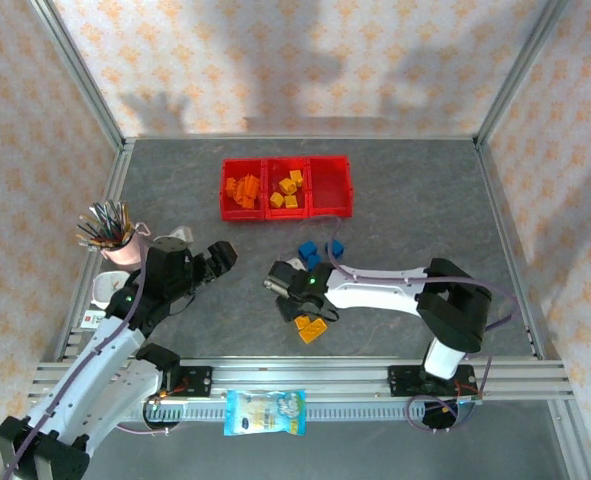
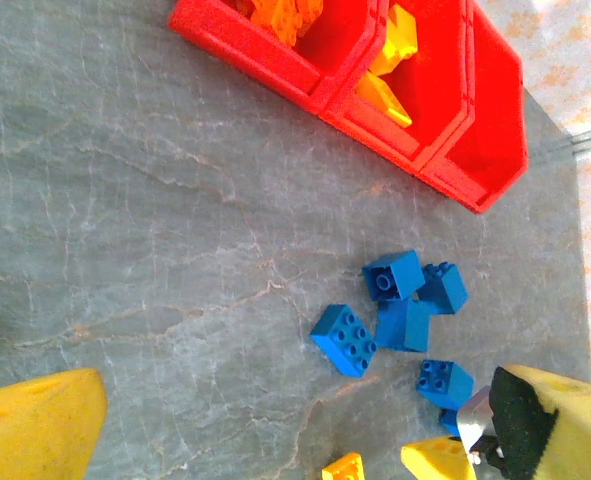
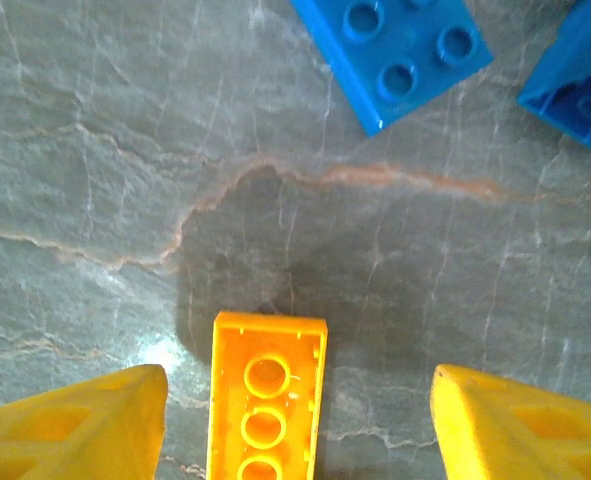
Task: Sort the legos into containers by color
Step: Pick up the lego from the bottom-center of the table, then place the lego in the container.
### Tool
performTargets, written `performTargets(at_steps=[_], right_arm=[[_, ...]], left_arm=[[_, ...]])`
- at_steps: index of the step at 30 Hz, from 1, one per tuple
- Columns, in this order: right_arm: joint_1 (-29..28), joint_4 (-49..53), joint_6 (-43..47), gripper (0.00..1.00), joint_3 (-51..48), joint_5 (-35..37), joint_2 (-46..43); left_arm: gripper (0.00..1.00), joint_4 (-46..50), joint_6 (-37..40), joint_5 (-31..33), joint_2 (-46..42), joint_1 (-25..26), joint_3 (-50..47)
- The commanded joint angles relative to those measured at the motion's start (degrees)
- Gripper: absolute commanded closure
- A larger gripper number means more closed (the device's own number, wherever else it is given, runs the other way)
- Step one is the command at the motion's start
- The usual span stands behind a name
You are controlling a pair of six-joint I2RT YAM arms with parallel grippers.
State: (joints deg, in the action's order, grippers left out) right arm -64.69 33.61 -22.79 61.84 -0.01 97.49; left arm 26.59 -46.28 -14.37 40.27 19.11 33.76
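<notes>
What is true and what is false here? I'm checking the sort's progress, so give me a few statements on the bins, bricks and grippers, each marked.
1. The right compartment of the red containers holds blue bricks. False: no bricks lie in it; the blue bricks are on the table.
2. The left gripper is open and holds nothing. True.
3. The right gripper is clamped on a blue brick. False: its jaws stand open either side of a yellow-orange brick, not touching it.
4. Orange bricks sit in the left compartment, yellow bricks in the middle one. True.
</notes>
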Motion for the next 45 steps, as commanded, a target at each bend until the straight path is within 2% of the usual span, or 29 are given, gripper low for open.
performTargets(at_steps=[1,5,13,19,26,31,37,45], right_arm=[[-0.55,0.16,-2.93,0.33,-0.58,1.40,0.29],[-0.72,-1.50,-3.02,0.40,-0.94,0.67,1.35],[-0.90,-2.56,-2.30,0.45,-0.39,0.36,4.49],[-1.01,-3.63,-2.29,0.55,-0.67,0.22,5.99],[-0.99,-4.60,-2.36,0.72,-0.12,0.45,5.71],[-0.55,-3.73,-2.05,0.75,3.23,1.31,4.79],[3.85,-3.02,-0.25,0.74,9.15,1.77,3.06],[14.65,-4.33,5.19,0.73,22.59,3.56,7.49]], left_arm=[[0.01,0.85,-2.42,1.15,-1.45,1.24,-1.43],[0.01,0.48,-3.46,1.36,-2.52,1.49,-3.06],[0.01,1.33,-3.29,2.56,-2.30,1.48,-3.19],[0.01,0.86,-3.20,2.86,-1.96,1.45,-3.18],[0.01,0.57,-3.02,2.83,-1.77,1.45,-2.91],[0.01,0.46,-2.27,3.23,-1.34,1.46,-1.57],[0.01,1.45,0.31,5.38,0.94,1.45,2.89],[0.01,-0.47,3.33,7.35,6.19,1.28,8.20]])
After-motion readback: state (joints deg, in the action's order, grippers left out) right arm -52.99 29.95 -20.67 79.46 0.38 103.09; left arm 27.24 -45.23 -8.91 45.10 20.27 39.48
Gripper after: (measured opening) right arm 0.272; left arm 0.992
